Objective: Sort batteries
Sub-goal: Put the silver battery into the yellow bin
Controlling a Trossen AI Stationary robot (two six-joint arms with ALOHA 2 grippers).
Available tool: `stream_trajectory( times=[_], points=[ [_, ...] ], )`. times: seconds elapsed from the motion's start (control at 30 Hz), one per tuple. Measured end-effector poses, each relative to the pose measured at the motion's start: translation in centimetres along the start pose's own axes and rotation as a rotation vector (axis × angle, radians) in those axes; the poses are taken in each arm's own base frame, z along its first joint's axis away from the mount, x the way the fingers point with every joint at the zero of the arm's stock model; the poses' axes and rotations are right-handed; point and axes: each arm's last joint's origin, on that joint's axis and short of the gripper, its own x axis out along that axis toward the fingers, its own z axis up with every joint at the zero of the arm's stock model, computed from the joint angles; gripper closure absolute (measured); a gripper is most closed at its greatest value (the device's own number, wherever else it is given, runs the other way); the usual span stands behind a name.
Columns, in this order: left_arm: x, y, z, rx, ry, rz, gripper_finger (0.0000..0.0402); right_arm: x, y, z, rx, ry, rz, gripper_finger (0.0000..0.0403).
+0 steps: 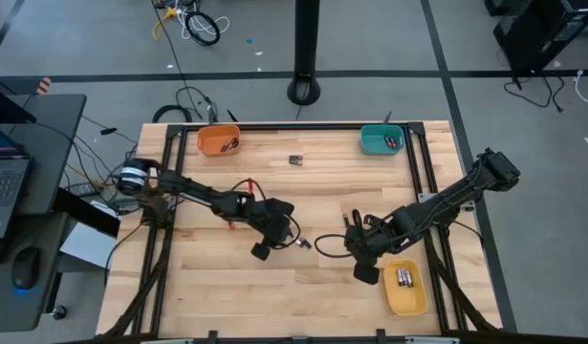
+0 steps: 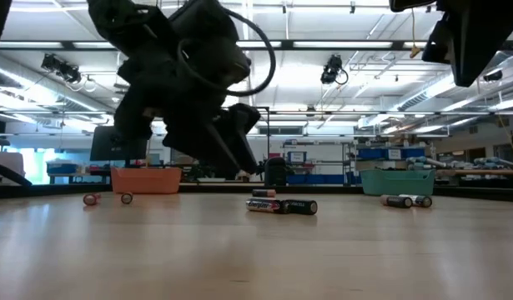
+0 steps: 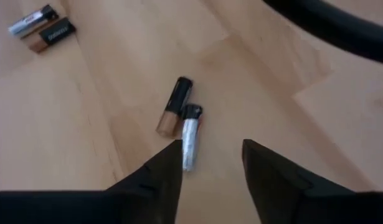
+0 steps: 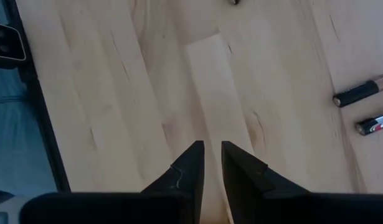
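Two batteries lie side by side on the wooden table: a black one with a copper end (image 3: 174,106) and a silvery one (image 3: 190,135). My left gripper (image 3: 210,146) hangs open just short of them (image 1: 262,251), slanting down. The silvery cell's near end lies close beside one fingertip (image 3: 172,155); I cannot tell whether they touch. Another pair of batteries (image 3: 42,28) lies farther off. My right gripper (image 4: 213,146) hangs over bare wood beside the yellow bin (image 1: 367,274). Only a narrow gap shows between its fingers, with nothing in it.
An orange bin (image 1: 219,141) and a teal bin (image 1: 381,139) stand at the table's far edge, and a yellow bin (image 1: 408,301) at the near right. Each holds batteries. Loose batteries (image 1: 295,161) lie mid-table toward the far side. Two more batteries (image 4: 359,93) lie off to the side of my right gripper.
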Motion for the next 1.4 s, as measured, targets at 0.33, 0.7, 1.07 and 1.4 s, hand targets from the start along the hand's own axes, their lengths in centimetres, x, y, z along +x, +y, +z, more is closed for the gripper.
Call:
stream_trajectory(
  times=[0.33, 0.7, 1.07, 1.4],
  points=[
    [1.9, 0.2, -1.5, 0.003, 0.051, 0.006, 0.0185, 0.0, 0.1, 0.2, -0.019, -0.03, -0.002, 0.0337],
    [2.7, 0.6, -1.9, -0.028, 0.035, 0.014, 0.0212, 0.0, 0.1, 0.2, -0.02, -0.031, -0.001, 0.0343],
    [3.9, 0.6, -2.3, -0.116, -0.009, -0.025, 0.0283, 0.0, 0.1, 0.2, -0.02, -0.036, 0.0, 0.0345],
    [3.7, 0.5, -2.1, -0.12, 0.0, -0.026, 0.035, 0.0, 0.2, 0.3, -0.019, -0.044, 0.009, 0.0344]
  ],
)
